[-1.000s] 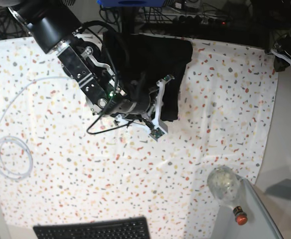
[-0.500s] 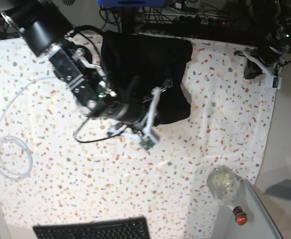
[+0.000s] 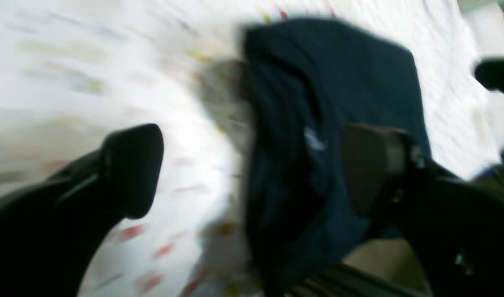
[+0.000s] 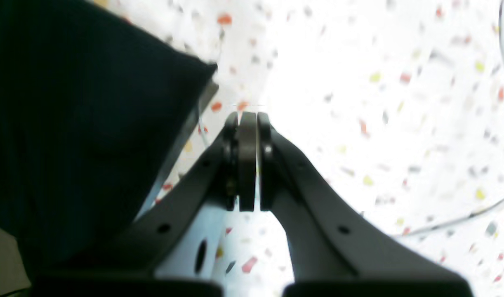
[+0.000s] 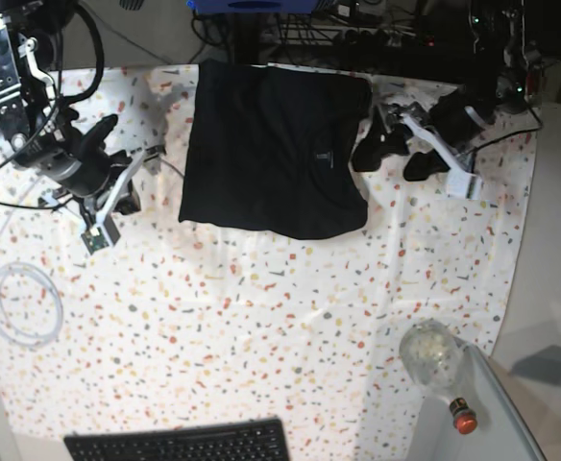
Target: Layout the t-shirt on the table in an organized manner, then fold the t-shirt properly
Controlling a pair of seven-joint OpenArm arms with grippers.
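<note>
The black t-shirt (image 5: 271, 154) lies flat in a rough rectangle at the far middle of the speckled table (image 5: 261, 317), with a small pale label (image 5: 326, 156) showing. My left gripper (image 5: 393, 160) hovers just off the shirt's right edge, open and holding nothing. Its wrist view is blurred: wide-apart fingers (image 3: 132, 165) frame the t-shirt (image 3: 330, 82). My right gripper (image 4: 247, 115) is shut on nothing above bare table (image 4: 359, 82), with the t-shirt (image 4: 70, 123) dark at its left. In the base view that arm (image 5: 74, 163) stands left of the shirt, apart from it.
A coiled white cable (image 5: 21, 303) lies at the left edge. A black keyboard (image 5: 180, 444) sits at the near edge. A clear bottle with a red cap (image 5: 434, 360) lies at the lower right, on a plain grey side surface (image 5: 549, 288). Dark equipment lines the far edge.
The right-wrist arm has left the shirt and swung away to the left. The shirt now lies flat and uncovered. The left-wrist arm has come in toward its right edge and opened.
</note>
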